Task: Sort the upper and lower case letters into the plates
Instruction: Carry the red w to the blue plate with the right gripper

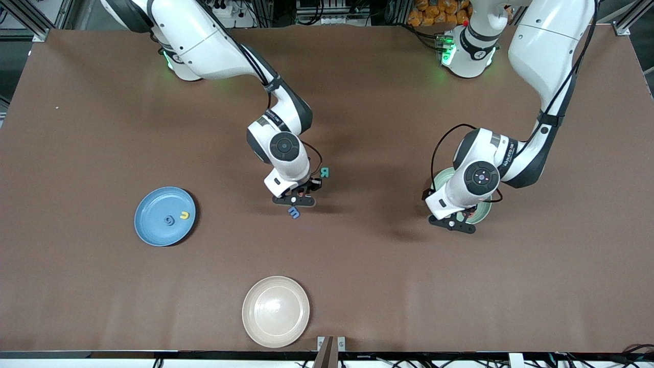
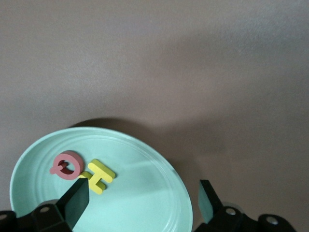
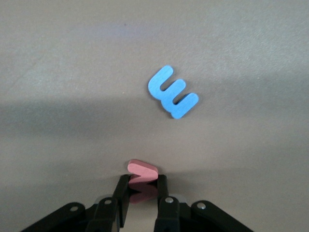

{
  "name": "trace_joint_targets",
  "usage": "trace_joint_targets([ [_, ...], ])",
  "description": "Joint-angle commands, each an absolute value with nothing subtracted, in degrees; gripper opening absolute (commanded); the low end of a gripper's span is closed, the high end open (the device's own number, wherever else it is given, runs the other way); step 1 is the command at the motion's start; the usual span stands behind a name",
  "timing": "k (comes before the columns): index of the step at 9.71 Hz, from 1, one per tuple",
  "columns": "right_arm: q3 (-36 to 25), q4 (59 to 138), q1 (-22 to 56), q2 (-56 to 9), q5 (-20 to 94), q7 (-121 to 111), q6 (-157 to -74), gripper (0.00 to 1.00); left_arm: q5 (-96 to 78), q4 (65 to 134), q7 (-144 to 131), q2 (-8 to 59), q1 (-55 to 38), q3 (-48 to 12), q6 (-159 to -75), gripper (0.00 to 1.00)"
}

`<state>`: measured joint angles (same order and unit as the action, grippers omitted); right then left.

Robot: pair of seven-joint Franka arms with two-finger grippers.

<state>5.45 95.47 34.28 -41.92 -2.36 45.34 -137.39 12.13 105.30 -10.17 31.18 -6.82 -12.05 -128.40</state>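
Right gripper (image 3: 143, 192) with its two black fingers (image 3: 121, 198) drawn together on a pink letter (image 3: 142, 172), whose rounded end projects just past the fingertips. A blue letter m (image 3: 172, 92) lies flat on the brown table (image 3: 63, 72), well ahead of the fingertips and apart from the pink piece.

lab: aluminium framing (image 1: 30, 20), cabling, brown table (image 1: 357, 286).

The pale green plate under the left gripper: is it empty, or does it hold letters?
Not empty. The pale green plate holds a pink Q and a yellow H, lying flat and touching.
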Motion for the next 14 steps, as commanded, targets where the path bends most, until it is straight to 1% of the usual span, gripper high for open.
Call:
trace_joint_targets([
  [1,5.18,96.06,29.74,-38.69,-2.29,41.08,-136.07,0.0,10.12,102.76,-11.77,32.16,-8.86,-12.13,-128.23,1.0],
  [3,5.19,96.06,25.25,-35.7,-2.29,36.24,-132.38,0.0,9.67,100.21,-20.78,32.96,-13.51,-12.04,-128.14,1.0],
  [5,5.19,96.67,19.89,-33.15,-2.29,27.38,-127.03,0.0,9.76,99.84,-23.99,33.83,-14.94,-12.13,-128.23,1.0],
  [6,5.1,98.94,18.12,-31.48,-2.29,23.85,-126.65,0.0,9.76,98.54,-24.08,34.97,-17.12,-12.22,-128.32,1.0],
  [8,5.1,103.34,11.55,-28.4,-2.37,11.48,-126.56,0.0,9.67,94.24,-30.27,37.95,-24.57,-12.13,-128.32,1.0],
  [10,5.1,105.63,6.7,-26.73,-2.37,4.43,-126.48,0.0,9.41,89.41,-38.55,41.29,-29.15,-12.3,-128.41,1.0],
  [12,5.1,105.91,1.87,-26.11,-2.37,-3.04,-124.64,0.0,9.32,88.16,-42.7,41.83,-33.82,-12.3,-129.11,1.0],
  [14,5.1,105.82,-0.69,-25.93,-2.46,-7.36,-122.97,0.0,7.21,88.24,-48.66,42.71,-36.72,-12.22,-129.2,1.0],
])
